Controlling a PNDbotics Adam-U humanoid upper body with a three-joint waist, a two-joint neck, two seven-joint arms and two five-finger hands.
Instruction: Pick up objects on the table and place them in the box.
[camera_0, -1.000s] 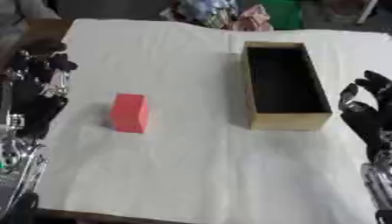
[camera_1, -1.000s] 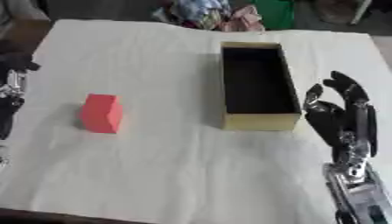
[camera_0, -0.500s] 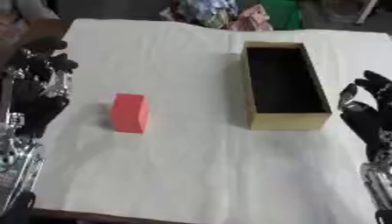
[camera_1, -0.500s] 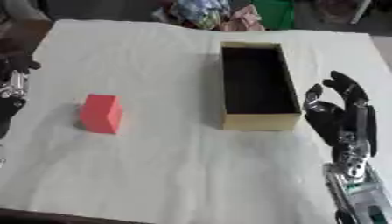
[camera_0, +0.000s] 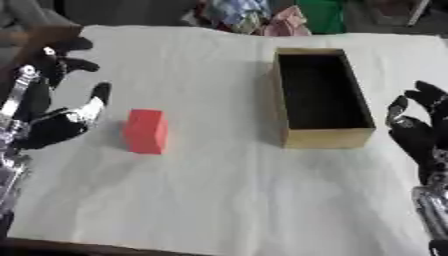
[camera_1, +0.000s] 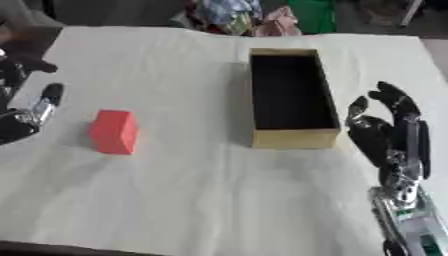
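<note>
A red block (camera_0: 145, 131) is standing on the white-covered worktop (camera_0: 219, 200), left of centre and well apart from the box. It is sitting upright, about as tall as it is wide, and nothing is touching it.

The left robot hand (camera_0: 54, 120) is hovering just beside the block on its left side, coming in from the left edge. Its fingers are spread and fairly straight, with one silver-and-black finger pointing up toward the far side near the block's upper left corner; the hand is holding nothing. A small gap is showing between that finger and the red block.

The cardboard box (camera_0: 320, 96) is lying open on the right half of the worktop, long side running from near to far. Its inside is looking dark, and its tan near wall is facing the camera.

The right robot hand (camera_1: 392, 132) is hovering near the right edge, just beside the box's near right corner but not touching it. Its fingers are pointing up and slightly relaxed, open, with nothing in them.

At the far edge of the worktop, beyond the box, a heap of colourful items (camera_0: 254, 17) is lying, including a green object (camera_0: 319, 15); what they are cannot be made out.
</note>
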